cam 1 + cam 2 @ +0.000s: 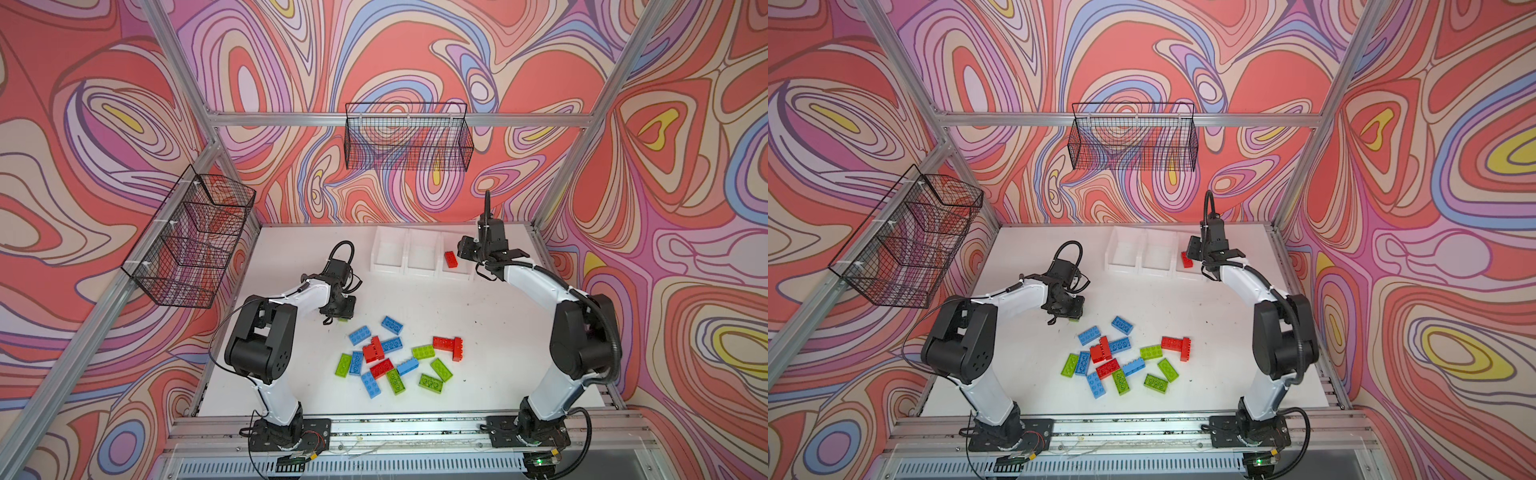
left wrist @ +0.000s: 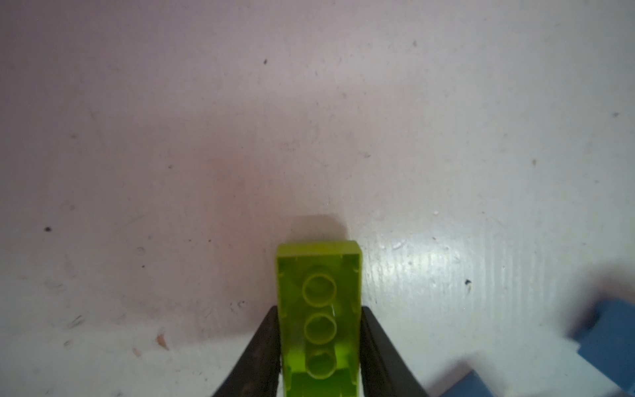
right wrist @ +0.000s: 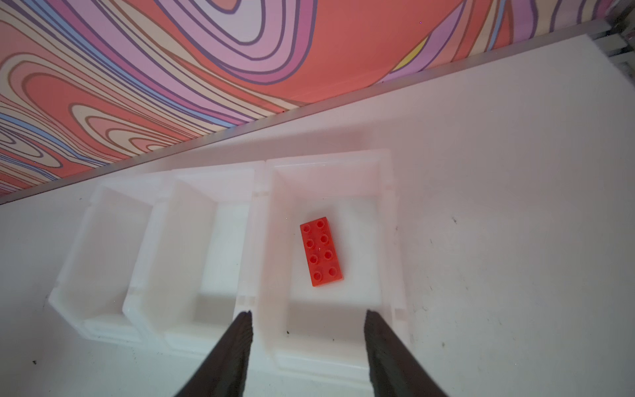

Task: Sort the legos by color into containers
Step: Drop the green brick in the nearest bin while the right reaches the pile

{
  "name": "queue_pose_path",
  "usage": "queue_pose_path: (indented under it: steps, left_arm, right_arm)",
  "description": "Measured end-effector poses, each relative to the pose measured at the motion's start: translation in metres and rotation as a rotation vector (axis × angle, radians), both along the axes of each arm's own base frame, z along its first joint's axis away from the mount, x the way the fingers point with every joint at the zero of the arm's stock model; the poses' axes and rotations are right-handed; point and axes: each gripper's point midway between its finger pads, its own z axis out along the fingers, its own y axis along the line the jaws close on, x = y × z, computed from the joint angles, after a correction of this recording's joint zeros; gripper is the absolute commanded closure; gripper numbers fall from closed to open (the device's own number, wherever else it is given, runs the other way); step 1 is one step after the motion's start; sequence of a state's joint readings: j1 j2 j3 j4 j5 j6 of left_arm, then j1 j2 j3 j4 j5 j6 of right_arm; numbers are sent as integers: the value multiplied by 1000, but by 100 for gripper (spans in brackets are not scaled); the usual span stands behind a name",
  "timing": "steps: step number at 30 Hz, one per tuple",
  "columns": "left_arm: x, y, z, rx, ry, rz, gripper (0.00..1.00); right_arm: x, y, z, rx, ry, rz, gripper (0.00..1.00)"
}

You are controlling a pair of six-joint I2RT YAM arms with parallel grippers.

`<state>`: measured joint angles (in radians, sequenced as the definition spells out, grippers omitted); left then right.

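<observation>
green lego gripped at left, red lego lying in the right container

at the left we see the left jaws clenched on a lime green lego (image 2: 319, 309), pressing its two long sides, its hollow underside facing the wrist camera. we cannot tell whether it touches the counter (image 1: 478, 316). blue legos (image 2: 611, 330) lie near it. in a top view the loose pile of legos (image 1: 399, 357) sits mid-counter, green, blue and red mixed, several touching or overlapping. farther back and to the right stand the containers (image 1: 419, 253), three white bins joined in a row. a red lego (image 3: 321, 251) lies studs up in the rightmost one. the right jaws hang released above that bin's near rim, nothing between them.
</observation>
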<state>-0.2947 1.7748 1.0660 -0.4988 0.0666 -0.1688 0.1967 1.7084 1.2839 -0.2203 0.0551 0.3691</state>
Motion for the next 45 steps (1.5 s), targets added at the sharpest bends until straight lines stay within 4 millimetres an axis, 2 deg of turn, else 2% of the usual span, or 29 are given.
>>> queue_pose_path:
  steps: [2, 5, 9, 12, 15, 19, 24, 26, 29, 33, 37, 40, 45]
  left_arm:
    - [2, -1, 1, 1, 1, 0, 74]
    - [3, -1, 3, 2, 1, -2, 78]
    - [5, 0, 8, 9, -2, -3, 80]
    - [12, -3, 20, 11, -27, -9, 80]
    - [31, -13, 46, 4, -93, -31, 80]
    - [61, -35, 92, -22, -213, -71, 80]
    - [99, -65, 154, -69, -366, -116, 79]
    - [112, -77, 165, -81, -400, -129, 79]
    - [127, -97, 160, -85, -404, -157, 79]
    - [154, -122, 138, -69, -397, -177, 79]
    - [183, -135, 118, -53, -398, -164, 78]
    - [194, -137, 107, -48, -393, -147, 78]
    - [216, -146, 99, -60, -413, -130, 74]
  right_arm:
    - [-14, -3, 5, 6, -10, -5, 45]
    - [-33, -6, -5, 7, 17, -7, 45]
    - [-59, 0, -39, -11, 96, 27, 44]
    - [-84, 16, -67, -23, 166, 89, 44]
    - [-107, 48, -82, -69, 206, 191, 45]
    - [-130, 95, -85, -77, 202, 335, 46]
    - [-157, 126, -95, -93, 224, 440, 45]
    - [-166, 139, -95, -98, 222, 483, 45]
    - [-180, 158, -96, -103, 223, 542, 46]
    - [-192, 170, -99, -95, 225, 579, 45]
    - [-200, 164, -112, -66, 238, 550, 45]
    - [-206, 159, -118, -36, 247, 520, 45]
    - [-204, 164, -114, 1, 229, 506, 45]
